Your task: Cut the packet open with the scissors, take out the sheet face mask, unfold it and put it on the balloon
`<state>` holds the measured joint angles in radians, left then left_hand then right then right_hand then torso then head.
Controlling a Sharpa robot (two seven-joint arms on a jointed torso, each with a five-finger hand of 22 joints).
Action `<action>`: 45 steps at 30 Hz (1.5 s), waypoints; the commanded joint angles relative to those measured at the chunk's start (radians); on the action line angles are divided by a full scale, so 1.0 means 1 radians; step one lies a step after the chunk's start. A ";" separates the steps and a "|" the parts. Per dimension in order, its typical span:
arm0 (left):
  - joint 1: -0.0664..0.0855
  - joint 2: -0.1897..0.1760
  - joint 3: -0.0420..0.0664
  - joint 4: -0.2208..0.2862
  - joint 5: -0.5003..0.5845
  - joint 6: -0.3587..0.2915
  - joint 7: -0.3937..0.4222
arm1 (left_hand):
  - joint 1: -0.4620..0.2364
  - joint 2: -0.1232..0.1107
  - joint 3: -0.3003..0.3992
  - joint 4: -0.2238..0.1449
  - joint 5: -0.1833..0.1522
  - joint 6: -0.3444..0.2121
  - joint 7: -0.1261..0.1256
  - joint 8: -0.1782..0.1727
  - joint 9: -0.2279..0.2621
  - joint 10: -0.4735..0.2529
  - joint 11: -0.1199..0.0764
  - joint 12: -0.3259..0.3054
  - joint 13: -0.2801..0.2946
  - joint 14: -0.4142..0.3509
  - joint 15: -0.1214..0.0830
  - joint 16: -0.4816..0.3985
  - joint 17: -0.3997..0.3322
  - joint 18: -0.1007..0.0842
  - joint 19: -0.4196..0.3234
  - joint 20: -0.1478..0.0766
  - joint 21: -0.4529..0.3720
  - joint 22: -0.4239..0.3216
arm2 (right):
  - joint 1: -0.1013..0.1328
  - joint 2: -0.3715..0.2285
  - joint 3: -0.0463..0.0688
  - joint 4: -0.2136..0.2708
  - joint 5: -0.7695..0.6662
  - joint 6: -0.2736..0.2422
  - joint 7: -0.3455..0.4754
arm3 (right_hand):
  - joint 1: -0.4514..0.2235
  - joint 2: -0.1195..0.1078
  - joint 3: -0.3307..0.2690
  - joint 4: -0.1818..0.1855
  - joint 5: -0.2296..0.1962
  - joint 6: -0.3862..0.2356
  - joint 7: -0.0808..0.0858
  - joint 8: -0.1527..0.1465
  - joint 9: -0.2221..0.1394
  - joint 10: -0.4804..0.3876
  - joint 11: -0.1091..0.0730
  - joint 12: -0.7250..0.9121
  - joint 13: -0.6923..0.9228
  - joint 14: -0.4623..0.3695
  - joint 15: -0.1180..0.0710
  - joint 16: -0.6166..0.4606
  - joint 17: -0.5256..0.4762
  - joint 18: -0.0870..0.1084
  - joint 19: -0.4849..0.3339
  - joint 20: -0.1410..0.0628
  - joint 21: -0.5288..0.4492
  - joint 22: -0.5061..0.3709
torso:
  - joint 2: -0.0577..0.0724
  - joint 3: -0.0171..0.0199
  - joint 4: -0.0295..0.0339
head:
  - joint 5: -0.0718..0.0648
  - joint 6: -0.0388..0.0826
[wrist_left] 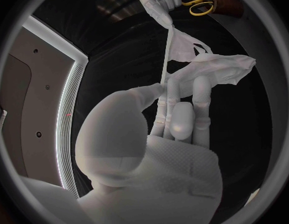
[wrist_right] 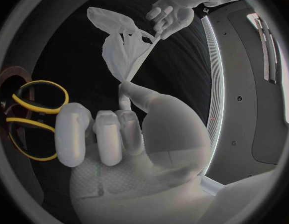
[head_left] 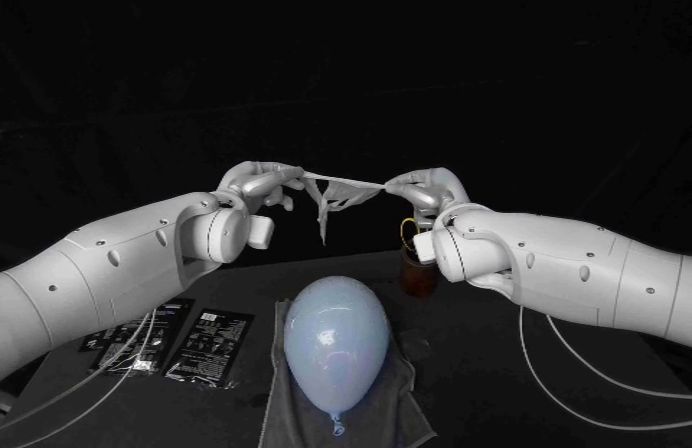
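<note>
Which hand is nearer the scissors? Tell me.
Right. The right hand is close by the scissors, raised just over them; the left hand holds the far end of the mask.

I look down on the counter (head_left: 476,398) from the head; wrist cameras sit close behind the left hand (wrist_left: 163,134) and right hand (wrist_right: 119,134); all share the sheet face mask (head_left: 339,193).

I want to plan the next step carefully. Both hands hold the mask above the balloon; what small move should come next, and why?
Probably draw the hands apart to open the sheet before lowering it. The left hand and right hand pinch the face mask as a bunched strip with folds hanging down, so it seems not yet unfolded. The balloon lies below, uncovered.
</note>
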<state>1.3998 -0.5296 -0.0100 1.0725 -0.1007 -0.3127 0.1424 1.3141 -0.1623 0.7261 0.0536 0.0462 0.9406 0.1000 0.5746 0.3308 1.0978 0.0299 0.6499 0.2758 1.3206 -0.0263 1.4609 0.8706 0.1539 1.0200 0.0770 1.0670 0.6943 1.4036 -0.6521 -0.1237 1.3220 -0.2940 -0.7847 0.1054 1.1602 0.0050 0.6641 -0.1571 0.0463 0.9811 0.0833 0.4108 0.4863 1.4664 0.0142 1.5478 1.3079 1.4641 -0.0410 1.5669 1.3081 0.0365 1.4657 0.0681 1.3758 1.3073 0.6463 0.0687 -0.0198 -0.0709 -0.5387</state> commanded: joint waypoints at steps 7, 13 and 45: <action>0.031 0.015 -0.004 -0.045 -0.062 0.026 -0.021 | -0.007 0.010 0.012 -0.022 0.002 0.001 0.000 0.007 0.070 0.003 0.001 0.008 0.000 0.004 -0.002 0.006 -0.002 0.015 0.002 -0.003 0.010 0.009 | 0.030 0.046 0.013 -0.069 -0.048 -0.004 0.095 | 0.002 0.010 0.007 0.000 0.002 0.003 -0.001 0.036 0.206 0.090 -0.005 0.002 0.246 0.107 -0.005 0.004 0.263 0.009 0.013 -0.005 0.003 0.199 | -0.003 -0.0023 0.0043 | -0.004 0.004; 0.038 0.008 -0.005 -0.051 -0.075 0.032 -0.039 | -0.012 0.011 0.013 -0.024 0.002 0.000 0.000 0.008 0.070 0.006 0.001 0.008 -0.002 0.007 -0.002 0.007 0.005 0.013 0.007 -0.003 0.016 0.018 | 0.048 0.069 0.016 -0.118 -0.066 -0.011 0.113 | 0.002 0.010 0.007 0.000 0.002 0.003 -0.001 0.036 0.206 0.090 -0.005 0.002 0.246 0.107 -0.006 0.004 0.263 0.009 0.014 -0.005 0.005 0.199 | -0.003 -0.0028 0.0052 | -0.002 0.003; 0.051 -0.131 -0.020 0.171 -0.081 -0.036 -0.082 | -0.039 0.016 0.017 -0.059 0.003 0.005 -0.014 0.010 0.070 0.068 -0.018 0.111 0.032 0.040 -0.019 0.020 0.066 0.005 0.044 -0.014 0.053 0.074 | 0.045 -0.062 -0.012 0.119 -0.090 0.019 0.105 | 0.001 0.007 0.009 -0.001 0.002 0.001 -0.001 0.037 0.209 0.090 -0.005 0.001 0.245 0.107 -0.006 0.004 0.263 0.008 0.015 -0.005 0.006 0.200 | -0.009 -0.0029 0.0053 | 0.012 -0.007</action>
<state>1.4505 -0.6587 -0.0304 1.2330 -0.1838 -0.3198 0.0652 1.2837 -0.1453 0.7100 0.0353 0.0456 0.9439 0.0927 0.5791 0.3311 1.1569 0.0231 0.7544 0.3074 1.3596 -0.0411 1.4781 0.9354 0.1529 1.0598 0.0627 1.1135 0.7674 1.4488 -0.7125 -0.1363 1.4321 -0.3735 -0.7721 0.2183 1.1620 0.0067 0.6664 -0.1603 0.0453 0.9740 0.0829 0.4225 0.4864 1.4662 0.0142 1.5469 1.3081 1.4663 -0.0431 1.5668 1.3080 0.0364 1.4644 0.0694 1.3803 1.3077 0.6370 0.0661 -0.0151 -0.0599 -0.5449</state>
